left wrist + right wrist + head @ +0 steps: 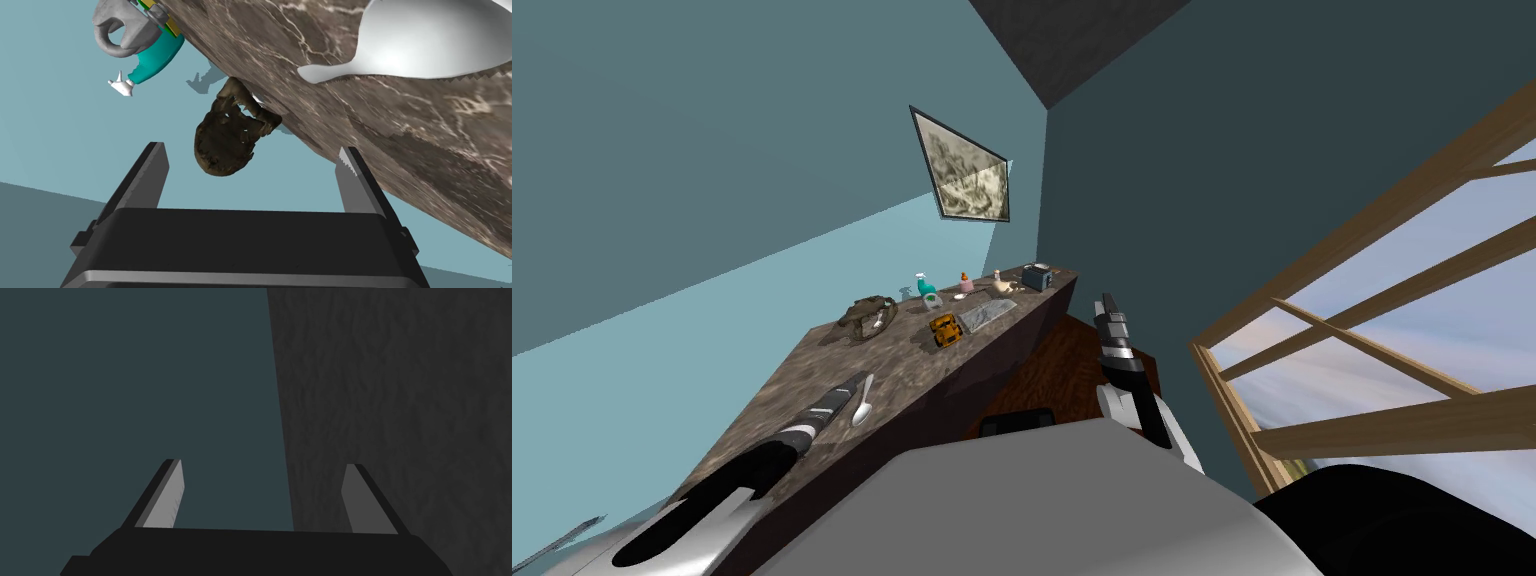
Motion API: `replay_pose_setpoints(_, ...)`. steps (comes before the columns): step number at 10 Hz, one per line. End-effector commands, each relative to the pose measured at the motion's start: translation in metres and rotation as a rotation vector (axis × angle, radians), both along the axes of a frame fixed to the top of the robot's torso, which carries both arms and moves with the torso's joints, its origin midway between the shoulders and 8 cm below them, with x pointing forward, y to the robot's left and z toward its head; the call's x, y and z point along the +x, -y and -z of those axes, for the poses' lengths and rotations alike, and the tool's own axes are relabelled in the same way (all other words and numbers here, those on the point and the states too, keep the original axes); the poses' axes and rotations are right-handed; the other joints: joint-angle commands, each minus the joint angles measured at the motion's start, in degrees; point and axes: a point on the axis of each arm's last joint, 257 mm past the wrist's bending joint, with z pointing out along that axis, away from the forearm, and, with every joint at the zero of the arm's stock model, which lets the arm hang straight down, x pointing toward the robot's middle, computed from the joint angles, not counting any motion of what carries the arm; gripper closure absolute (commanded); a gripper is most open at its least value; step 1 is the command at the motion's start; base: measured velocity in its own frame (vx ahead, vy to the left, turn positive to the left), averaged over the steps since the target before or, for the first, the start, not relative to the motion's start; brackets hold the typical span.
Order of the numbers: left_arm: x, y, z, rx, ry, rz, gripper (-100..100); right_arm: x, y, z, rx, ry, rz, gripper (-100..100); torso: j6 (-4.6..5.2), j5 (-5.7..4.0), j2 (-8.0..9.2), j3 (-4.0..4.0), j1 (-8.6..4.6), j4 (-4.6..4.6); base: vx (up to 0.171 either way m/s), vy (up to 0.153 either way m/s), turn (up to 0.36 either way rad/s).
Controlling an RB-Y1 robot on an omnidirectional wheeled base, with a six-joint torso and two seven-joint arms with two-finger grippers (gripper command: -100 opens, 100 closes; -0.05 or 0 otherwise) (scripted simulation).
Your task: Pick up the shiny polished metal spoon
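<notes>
left gripper (863,380) (250,148) hangs low over the near stretch of the brown marbled counter (917,368) (400,125), its two fingers (150,175) spread wide with nothing between them. the spoon (862,407) (425,42), drawn pale grey-white, lies flat on the counter just right of the gripper's tip, bowl toward the near end and handle pointing far. it looks apart from the fingers, though i cannot tell for sure. farther along the counter sits a crumpled brown object (864,314) (227,137), and beyond it a teal spray bottle (926,289) (156,54) by the far wall. a small yellow item (944,329) rests right of the brown one. right gripper (1108,300) (265,463) is held up off the counter's right edge, its fingers parted wide and holding nothing.
</notes>
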Motion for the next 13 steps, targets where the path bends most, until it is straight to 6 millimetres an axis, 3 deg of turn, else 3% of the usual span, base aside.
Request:
replay_pose_setpoints(1, -0.013, -0.015, 0.012, 0.025, -0.081, -0.013, -100, 0.0, 0.0, 0.0, 0.0, 0.0, 0.0, 0, 0.0, 0.0, 0.0, 0.0, 0.0, 0.0, 0.011, -0.059, -0.073)
replay_pose_setpoints(7, -0.056, -0.054, 0.039, 0.109, -0.316, -0.031, -100, 0.0, 0.0, 0.0, 0.0, 0.0, 0.0, 0, 0.0, 0.0, 0.0, 0.0, -0.03, 0.0, 0.001, -0.072, -0.064)
replay_pose_setpoints(13, -0.099, -0.091, 0.049, 0.205, -0.538, -0.04, -100, 0.0, 0.0, 0.0, 0.0, 0.0, 0.0, 0, -0.01, -0.02, 0.0, 0.0, -0.07, 0.0, 0.012, -0.078, -0.061)
